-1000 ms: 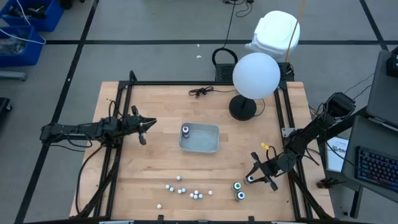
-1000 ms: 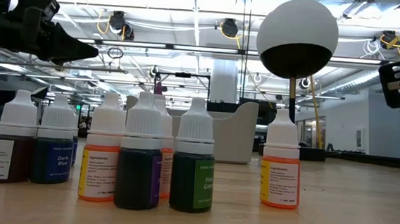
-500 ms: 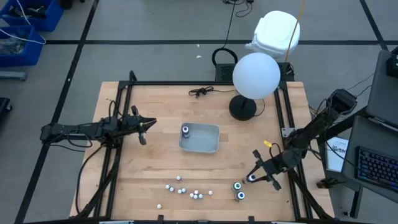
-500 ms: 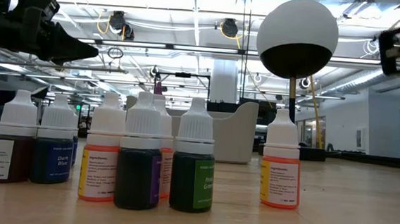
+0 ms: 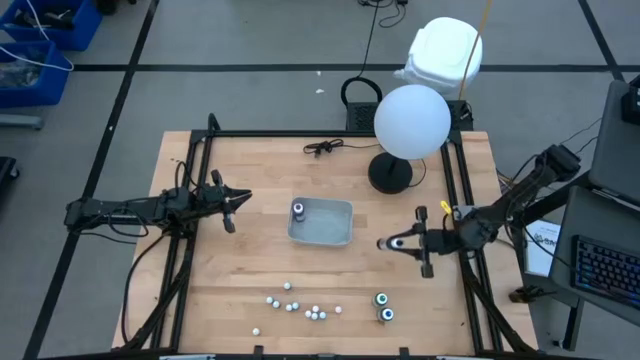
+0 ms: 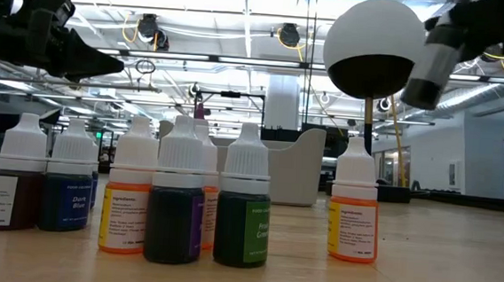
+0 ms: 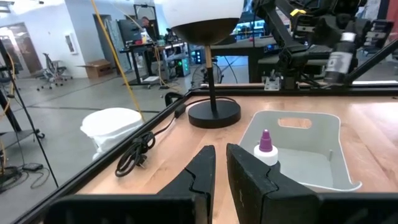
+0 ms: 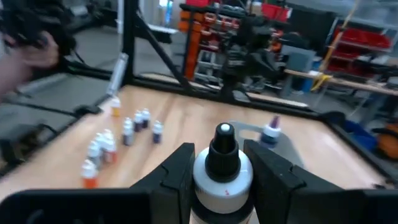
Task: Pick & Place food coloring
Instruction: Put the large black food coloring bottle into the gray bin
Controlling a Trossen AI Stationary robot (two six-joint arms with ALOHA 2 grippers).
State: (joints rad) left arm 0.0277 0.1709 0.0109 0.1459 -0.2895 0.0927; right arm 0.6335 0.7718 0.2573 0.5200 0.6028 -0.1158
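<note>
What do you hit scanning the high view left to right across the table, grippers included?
Left gripper → bottle in the tray → grey tray → right gripper, fingers shut on a bottle → lamp base.

Wooden table (image 5: 250,260) with a black frame (image 5: 330,134) round its edges. Grey tray (image 5: 325,224) near the middle. Lamp with a big white globe (image 5: 411,121) on a round black base (image 5: 390,174) at the far side — black cable (image 5: 322,148) lies just beside it on the wood. Beyond the table: white bin (image 5: 445,50) on the floor, blue crates (image 5: 40,45) far left, keyboard (image 5: 603,268) off the right edge.
</note>
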